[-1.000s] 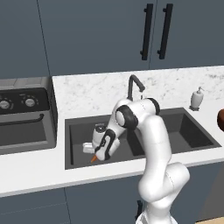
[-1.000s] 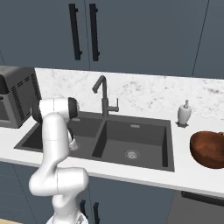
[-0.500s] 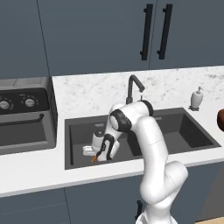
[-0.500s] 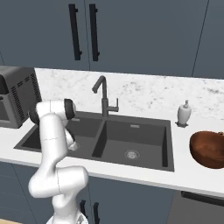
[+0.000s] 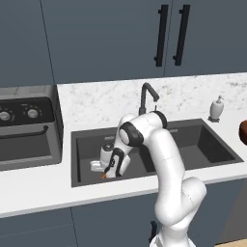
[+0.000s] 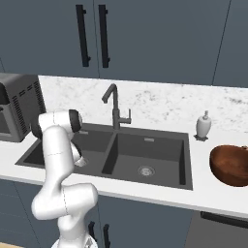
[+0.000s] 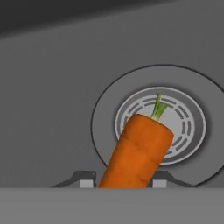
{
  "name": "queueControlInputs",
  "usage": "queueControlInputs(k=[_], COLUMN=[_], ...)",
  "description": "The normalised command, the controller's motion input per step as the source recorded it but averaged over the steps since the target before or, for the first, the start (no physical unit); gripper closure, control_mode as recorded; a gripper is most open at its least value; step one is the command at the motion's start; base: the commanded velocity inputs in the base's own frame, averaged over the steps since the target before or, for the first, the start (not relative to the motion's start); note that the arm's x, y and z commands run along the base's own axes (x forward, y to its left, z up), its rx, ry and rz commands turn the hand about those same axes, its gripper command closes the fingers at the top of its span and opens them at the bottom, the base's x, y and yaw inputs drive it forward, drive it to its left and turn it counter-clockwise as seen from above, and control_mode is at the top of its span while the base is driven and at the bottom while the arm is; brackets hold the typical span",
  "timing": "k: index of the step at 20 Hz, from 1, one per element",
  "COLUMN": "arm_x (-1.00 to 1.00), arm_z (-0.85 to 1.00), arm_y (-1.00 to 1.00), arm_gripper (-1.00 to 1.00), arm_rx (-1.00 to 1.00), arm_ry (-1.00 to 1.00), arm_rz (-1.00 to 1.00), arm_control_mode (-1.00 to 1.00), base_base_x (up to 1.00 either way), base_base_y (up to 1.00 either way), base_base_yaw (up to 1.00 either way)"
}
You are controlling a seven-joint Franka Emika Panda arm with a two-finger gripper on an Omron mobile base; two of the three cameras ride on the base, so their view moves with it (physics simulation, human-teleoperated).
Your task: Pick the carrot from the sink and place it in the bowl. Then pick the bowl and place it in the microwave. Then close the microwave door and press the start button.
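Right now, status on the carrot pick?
Gripper down in the sink's left basin, fingers either side of the carrot. Carrot over the drain. Bowl waiting on the counter; nothing blocking.

the carrot, bright orange with a short green stem, lies at the lower centre of the hand view, its stem end over a round metal drain. the dark grey double-basin sink fills the middle of the right base view; the reddish-brown bowl sits at its right edge.
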Motion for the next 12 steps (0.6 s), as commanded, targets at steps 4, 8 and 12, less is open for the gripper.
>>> queueControlInputs(k=[4,8,12], arm_x=[0.25,0.00,-0.22], arm_z=[0.16,0.54,0.96], arm_y=[0.00,-0.17,-0.42], arm_gripper=[1.00,1.00,1.00], arm_rx=[0.06,0.01,0.00], arm_ry=[0.00,0.00,-0.08], arm_rz=[-0.01,-0.08,-0.11], arm_control_mode=[-1.00,-1.00,-1.00], base_base_x=[0.00,0.00,0.00], base_base_y=[0.00,0.00,0.00], base_base_yaw=[0.00,0.00,0.00])
